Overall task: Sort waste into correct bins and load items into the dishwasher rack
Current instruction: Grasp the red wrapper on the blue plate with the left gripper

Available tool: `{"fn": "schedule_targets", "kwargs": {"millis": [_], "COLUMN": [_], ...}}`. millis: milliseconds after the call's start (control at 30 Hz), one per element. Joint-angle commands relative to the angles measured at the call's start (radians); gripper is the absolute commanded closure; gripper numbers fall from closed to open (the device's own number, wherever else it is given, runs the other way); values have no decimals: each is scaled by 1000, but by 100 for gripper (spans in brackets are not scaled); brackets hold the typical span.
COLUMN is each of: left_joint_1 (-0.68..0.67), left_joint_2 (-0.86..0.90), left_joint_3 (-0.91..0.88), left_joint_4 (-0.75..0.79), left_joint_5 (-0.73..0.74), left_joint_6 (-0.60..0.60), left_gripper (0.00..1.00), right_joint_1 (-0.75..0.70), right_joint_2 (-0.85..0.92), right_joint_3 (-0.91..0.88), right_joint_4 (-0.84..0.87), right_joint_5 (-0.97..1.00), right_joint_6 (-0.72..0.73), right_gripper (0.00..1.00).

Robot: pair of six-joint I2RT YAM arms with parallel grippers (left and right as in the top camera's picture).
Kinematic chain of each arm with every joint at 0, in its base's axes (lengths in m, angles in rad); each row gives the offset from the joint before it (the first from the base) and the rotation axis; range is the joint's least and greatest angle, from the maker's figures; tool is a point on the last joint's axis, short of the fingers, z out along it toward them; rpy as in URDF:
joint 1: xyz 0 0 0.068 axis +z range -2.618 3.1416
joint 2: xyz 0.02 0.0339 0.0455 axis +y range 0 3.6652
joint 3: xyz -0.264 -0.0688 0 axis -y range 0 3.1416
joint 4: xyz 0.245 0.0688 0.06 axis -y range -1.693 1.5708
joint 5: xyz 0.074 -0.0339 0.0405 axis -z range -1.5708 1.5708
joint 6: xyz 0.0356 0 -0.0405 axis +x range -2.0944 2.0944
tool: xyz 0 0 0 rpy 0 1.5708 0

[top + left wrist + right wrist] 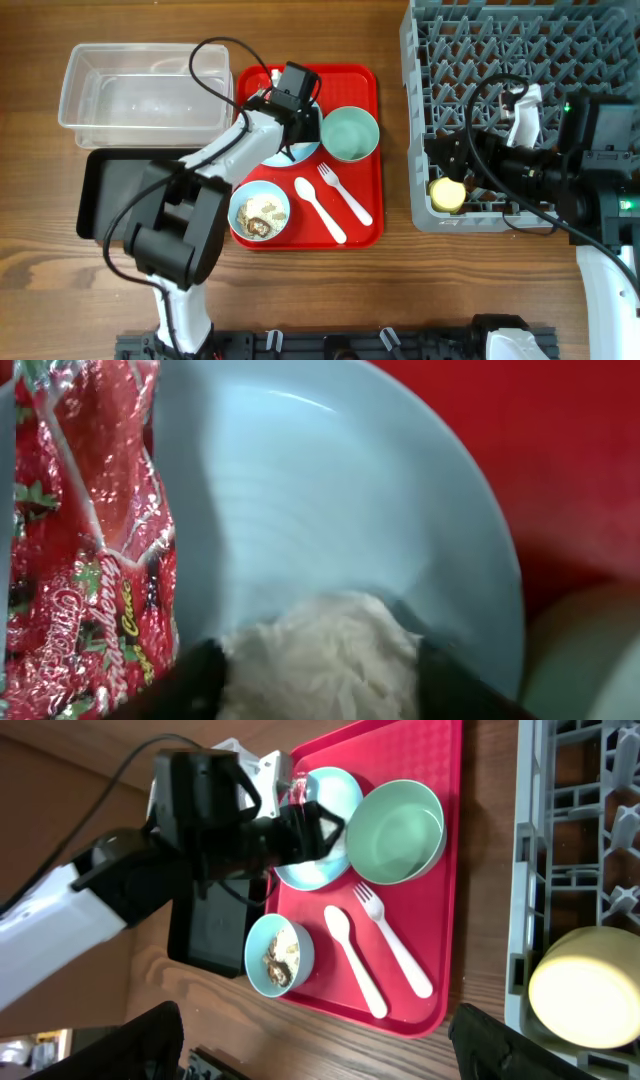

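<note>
The red wrapper [80,540] lay on the blue plate [330,490], with the white paper [320,660] between the left fingers [195,680]. Only the yellow cup [447,193] sat in the rack [520,50], near the right fingers [150,1040], which were spread apart. The blue bowl [240,200] of scraps [262,218], green bowl [349,133], fork [345,193] and spoon [320,210] were left on the red tray [365,80].

Pale cursive lettering runs sideways on the red wrapper [90,560]; too blurred to read.
</note>
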Motion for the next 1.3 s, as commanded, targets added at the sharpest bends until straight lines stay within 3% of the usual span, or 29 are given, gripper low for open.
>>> {"fn": "schedule_targets", "kwargs": {"millis": [0,33,100,233,500,733,767,833,867,900,1000,1133,1267], "left_joint_1": [20,22,27,50,173,331,356,378,383,384,376,314,198], "left_joint_2": [5,1,-14,-90,-314,-322,-301,-268,-255,-253,-279,-311,-269], "left_joint_3": [-4,-4,4,47,75,74,74,74,74,75,91,108,102], "left_joint_4": [12,15,11,-24,-76,-64,-60,-49,-40,-35,-30,-37,-101], "left_joint_5": [51,71,119,243,236,-79,-101,-95,-96,-96,-45,168,100], "left_joint_6": [-55,-55,-55,-87,-113,-95,-95,-95,-93,-87,-82,39,151], "left_gripper": [73,84,96,96,96,96,92,57,34,27,25,29,30], "right_joint_1": [-2,-2,-2,-2,-2,-2,-2,-2,-2,-2,-2,-2,-2], "right_joint_2": [-2,-2,-2,-2,-2,-2,-2,-2,-2,-2,-2,-2,-2], "right_joint_3": [11,11,11,11,11,11,11,11,11,11,11,11,11], "right_joint_4": [-3,-2,1,0,-3,-5,-6,-6,-6,-7,-11,-12,-14], "right_joint_5": [-22,-19,-18,-10,0,0,0,0,0,0,0,4,24], "right_joint_6": [-17,-16,-17,-16,-16,-14,-13,-12,-12,-12,-16,-17,-17], "right_gripper": [13,13,13,13,13,13,13,13,13,13,12,12,12]}}
